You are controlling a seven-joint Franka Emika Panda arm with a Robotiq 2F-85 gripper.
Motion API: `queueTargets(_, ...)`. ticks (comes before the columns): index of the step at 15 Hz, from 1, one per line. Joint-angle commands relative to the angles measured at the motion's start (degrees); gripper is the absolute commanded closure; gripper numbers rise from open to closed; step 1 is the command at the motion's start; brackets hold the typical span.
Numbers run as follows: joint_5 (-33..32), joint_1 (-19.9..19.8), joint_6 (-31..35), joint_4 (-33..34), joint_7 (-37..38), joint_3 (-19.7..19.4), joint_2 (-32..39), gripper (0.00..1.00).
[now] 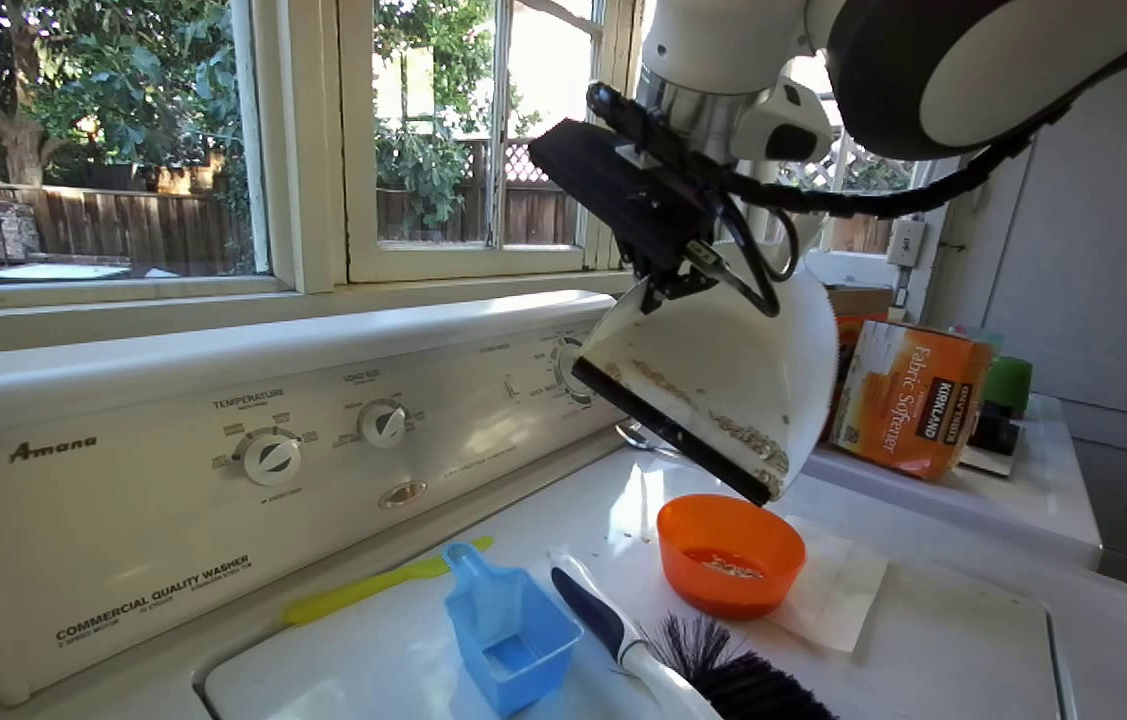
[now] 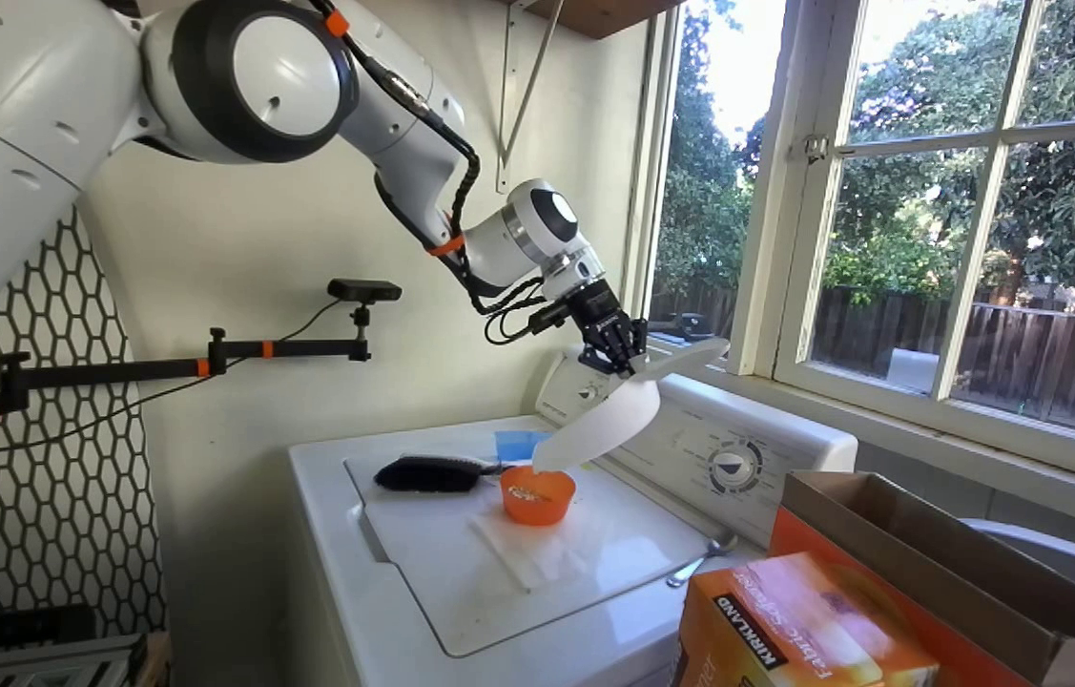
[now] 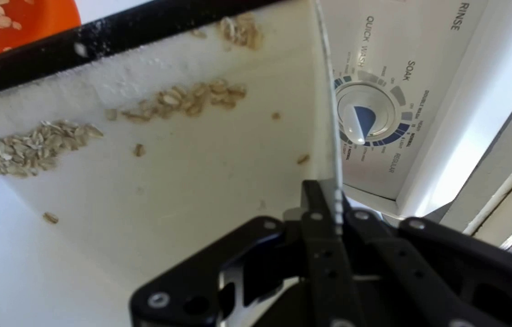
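My gripper (image 3: 328,204) is shut on the side edge of a white dustpan (image 3: 201,177) with a black rubber lip. The dustpan (image 1: 723,350) is held tilted above the washer lid, its lip sloping down. In an exterior view the gripper (image 1: 663,295) is at its upper edge. Oat flakes (image 3: 33,147) lie in the dustpan in clumps along the lip and one corner. An orange bowl (image 1: 733,585) stands just below the lip's low corner. Oats show inside it. In an exterior view the dustpan (image 2: 604,425) partly overlaps the bowl (image 2: 537,510). Whether they touch cannot be told.
On the washer lid are a blue scoop (image 1: 513,650), a black-bristled brush (image 1: 763,690), a yellow-green utensil (image 1: 363,590) and a white sheet (image 1: 843,590) by the bowl. A spoon (image 2: 699,563) lies near the control panel (image 1: 453,440). A fabric softener box (image 1: 913,400) stands beside.
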Motion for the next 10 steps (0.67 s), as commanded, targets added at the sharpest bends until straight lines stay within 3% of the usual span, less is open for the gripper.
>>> queueTargets(1,-3.4,0.9,-2.1,-2.0,2.5,0.5,-1.9,0.99)
queueTargets(5,-5.3,2.3,-2.3,-2.9,3.0,-0.5,-2.6,0.99)
queueTargets(10,-8.0,1.4,-3.9,-2.7,4.1,1.7,-2.7,0.99)
